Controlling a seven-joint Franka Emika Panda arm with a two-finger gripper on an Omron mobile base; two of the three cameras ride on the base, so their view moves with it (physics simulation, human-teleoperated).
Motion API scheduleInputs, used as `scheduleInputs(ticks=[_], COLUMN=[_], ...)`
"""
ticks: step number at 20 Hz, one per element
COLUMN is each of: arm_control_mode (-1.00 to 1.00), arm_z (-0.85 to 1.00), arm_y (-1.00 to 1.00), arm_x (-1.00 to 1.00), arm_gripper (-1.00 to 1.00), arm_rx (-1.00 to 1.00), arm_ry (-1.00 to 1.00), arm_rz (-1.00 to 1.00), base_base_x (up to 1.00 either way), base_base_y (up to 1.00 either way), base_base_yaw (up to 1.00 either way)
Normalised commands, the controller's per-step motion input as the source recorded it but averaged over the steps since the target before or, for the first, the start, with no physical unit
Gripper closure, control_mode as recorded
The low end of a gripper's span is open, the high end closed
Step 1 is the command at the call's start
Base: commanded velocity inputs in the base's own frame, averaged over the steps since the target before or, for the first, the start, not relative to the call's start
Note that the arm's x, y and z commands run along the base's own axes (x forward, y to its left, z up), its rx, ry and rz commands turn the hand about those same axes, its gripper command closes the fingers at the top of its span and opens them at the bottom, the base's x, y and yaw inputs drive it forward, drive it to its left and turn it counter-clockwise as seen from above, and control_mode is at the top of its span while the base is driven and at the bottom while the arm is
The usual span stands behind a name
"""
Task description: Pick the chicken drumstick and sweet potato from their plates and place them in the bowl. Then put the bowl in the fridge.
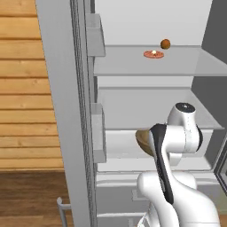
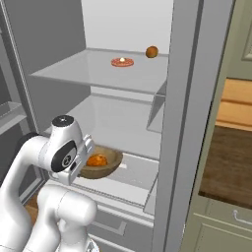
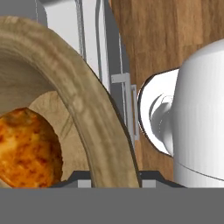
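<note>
Bowl: held at its rim, carried into the open fridge.
Gripper clamped on the near wall; chicken drumstick inside. Final step; next likely calls for lowering onto the shelf ahead, then release.

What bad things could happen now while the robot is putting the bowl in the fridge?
The gripper pinches only the bowl's rim, so the bowl could tip and the chicken drumstick might roll out. The bowl hangs just over the lower shelf; let go too early and it may drop hard. The arm's elbow sits near the fridge door edge and might bump it when pulling back.
</note>
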Motion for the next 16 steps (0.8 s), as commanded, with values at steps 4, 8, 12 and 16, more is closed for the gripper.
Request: scheduleInputs(ticks=[4,8,12,16], arm_control_mode=[1.00,1.00,1.00,1.00], arm_z=[0.00,0.00,0.00,0.00], arm_y=[0.00,0.00,0.00,0.00], arm_x=[0.00,0.00,0.00,0.00], arm_gripper=[1.00,1.00,1.00,1.00], arm_rx=[0.00,0.00,0.00,0.00], arm_ry=[0.00,0.00,0.00,0.00], arm_rz=[0.00,0.00,0.00,0.00], base_base_x=[-0.22,-0.34,-0.24,-0.16], base_base_y=[-0.06,0.00,0.00,0.00], base_base_yaw=[0.00,0.00,0.00,0.00])
